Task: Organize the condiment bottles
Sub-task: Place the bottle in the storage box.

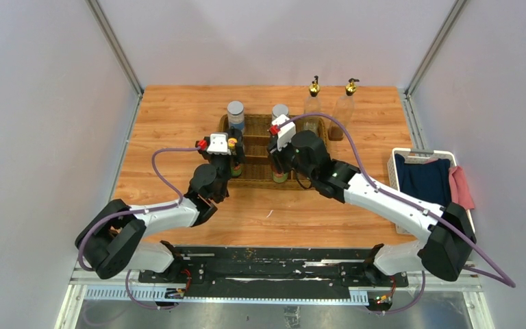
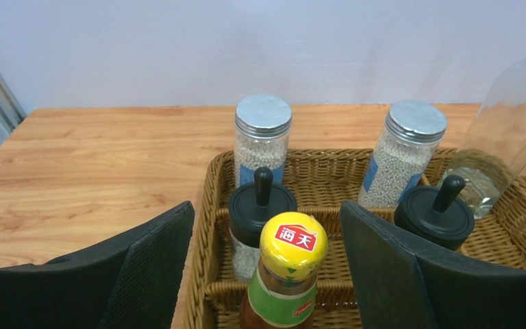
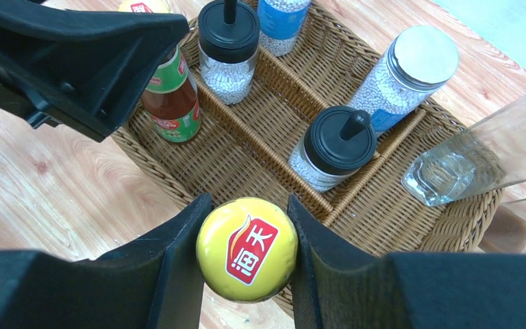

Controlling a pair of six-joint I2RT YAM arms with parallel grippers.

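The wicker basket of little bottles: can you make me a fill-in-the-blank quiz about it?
1. The right gripper is shut on a bottle whose cap is ___.
2. The left gripper, around the other sauce bottle, is ___.
3. The wicker basket holds ___ black-capped jars.
Missing words: yellow; open; two.

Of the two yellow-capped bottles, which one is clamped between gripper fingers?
The yellow-capped bottle in the right gripper: both fingers touch its cap. The left gripper stands open around the other bottle.
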